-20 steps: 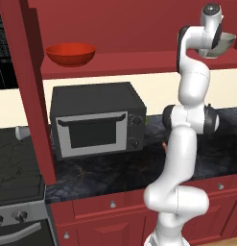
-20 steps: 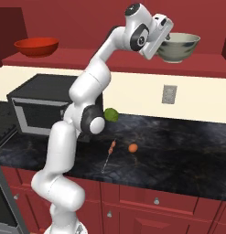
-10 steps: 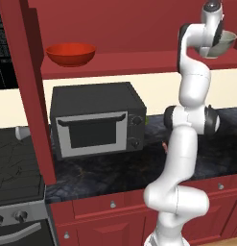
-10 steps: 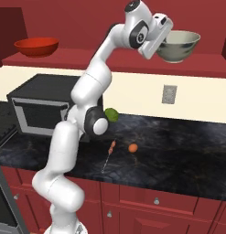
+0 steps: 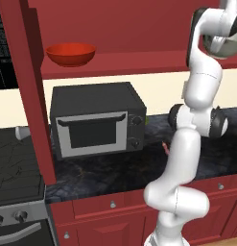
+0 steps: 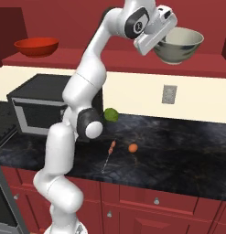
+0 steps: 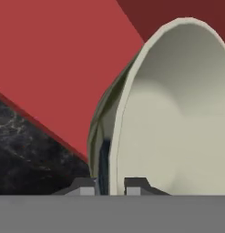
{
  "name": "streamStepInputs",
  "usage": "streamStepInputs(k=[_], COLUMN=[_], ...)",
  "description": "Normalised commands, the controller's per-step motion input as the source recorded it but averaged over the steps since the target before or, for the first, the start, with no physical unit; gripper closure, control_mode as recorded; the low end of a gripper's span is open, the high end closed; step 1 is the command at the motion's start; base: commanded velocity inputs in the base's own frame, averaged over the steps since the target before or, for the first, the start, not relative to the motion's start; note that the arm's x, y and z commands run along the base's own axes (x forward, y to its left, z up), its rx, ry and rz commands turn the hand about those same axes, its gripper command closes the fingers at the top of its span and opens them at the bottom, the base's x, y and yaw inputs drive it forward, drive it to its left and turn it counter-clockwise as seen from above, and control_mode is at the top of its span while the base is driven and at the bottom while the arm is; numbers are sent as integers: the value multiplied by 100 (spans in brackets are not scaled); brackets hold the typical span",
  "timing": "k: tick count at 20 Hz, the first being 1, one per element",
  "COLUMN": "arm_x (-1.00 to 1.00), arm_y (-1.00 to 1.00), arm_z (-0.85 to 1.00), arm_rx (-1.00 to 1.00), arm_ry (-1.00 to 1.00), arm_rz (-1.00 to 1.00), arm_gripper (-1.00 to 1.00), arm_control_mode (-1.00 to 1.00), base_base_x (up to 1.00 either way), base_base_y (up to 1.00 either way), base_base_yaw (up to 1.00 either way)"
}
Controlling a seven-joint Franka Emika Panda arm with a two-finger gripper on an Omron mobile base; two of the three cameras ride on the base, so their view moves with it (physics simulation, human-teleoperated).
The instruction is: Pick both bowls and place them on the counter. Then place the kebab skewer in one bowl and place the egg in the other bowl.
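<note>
The pincer [image 7: 109, 184] was clenched on the rim of the cream-grey bowl [image 6: 178, 45], one finger inside the wall and one outside, up at the red shelf [image 6: 87, 57] from which the bowl had been lifted. At the shelf's far end sat the red bowl [image 5: 71, 53]. Below, on the dark tabletop [image 6: 178, 146], the kebab skewer [image 6: 109, 155] lay just beside the egg [image 6: 132, 147], with a green fruit [image 6: 110, 114] behind them and a microwave [image 5: 96, 120] further along.
</note>
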Motion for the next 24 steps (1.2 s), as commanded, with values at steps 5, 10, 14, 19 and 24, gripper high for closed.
streamStepInputs(k=[5,10,14,19,24], arm_x=[-100,-100,-100,-100,-91], arm_y=[25,32,40,41,39], arm_z=[-13,-43,-62,-72,-96], arm_rx=[0,0,-2,-8,-18], arm_ry=[-10,-1,-3,-6,-9], arm_rz=[-1,0,0,0,0], arm_gripper=[100,100,100,100,100], arm_control_mode=[-100,-100,-100,-100,-100], base_base_x=[0,0,0,0,0], base_base_y=[0,0,0,0,0], base_base_yaw=[0,0,0,0,0])
